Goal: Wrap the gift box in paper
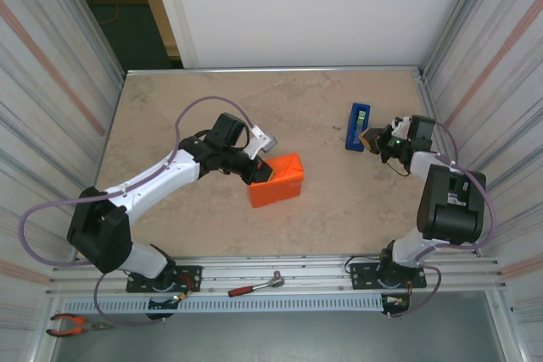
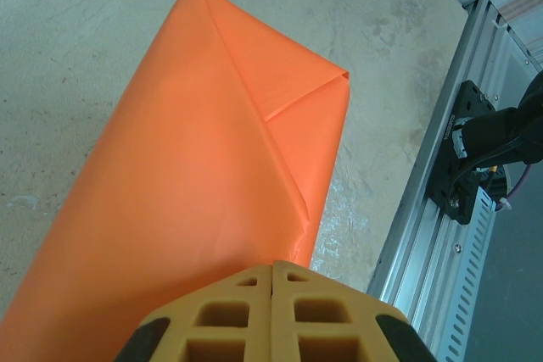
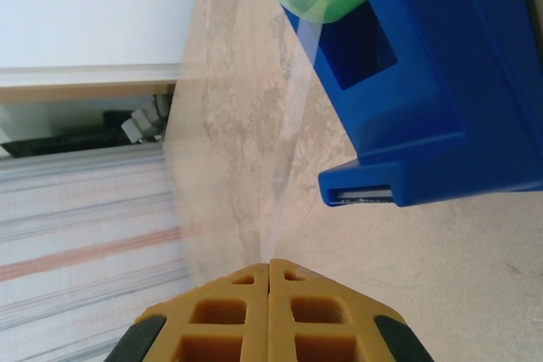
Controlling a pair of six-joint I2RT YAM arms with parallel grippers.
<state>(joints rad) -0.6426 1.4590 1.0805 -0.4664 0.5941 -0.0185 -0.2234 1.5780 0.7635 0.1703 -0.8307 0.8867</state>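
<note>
On the table (image 1: 170, 116), the folded orange paper (image 1: 278, 182), apparently enclosing the gift box, is lying mid-table under the closed left gripper (image 2: 271, 270). Beside the blue dispenser (image 1: 357, 127), the closed right gripper (image 3: 271, 264) is pinching stretched clear tape (image 3: 288, 133). Sealing seems underway, and next the strip needs tearing off and carrying to the flap.

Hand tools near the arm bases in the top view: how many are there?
2. A red-handled tool lies midway along the front rail; orange-handled pliers lie at the bottom left corner. Others may be hidden from this camera.

Robot lab work cell. Table (image 1: 212, 108), beige stone-look top. Striped fabric-like sheets (image 1: 51, 65) left and right of table. Aluminium rail (image 1: 297, 264) along table's near edge. Ratchet (image 1: 254, 286) and pliers (image 1: 72, 323) just off that edge.
</note>
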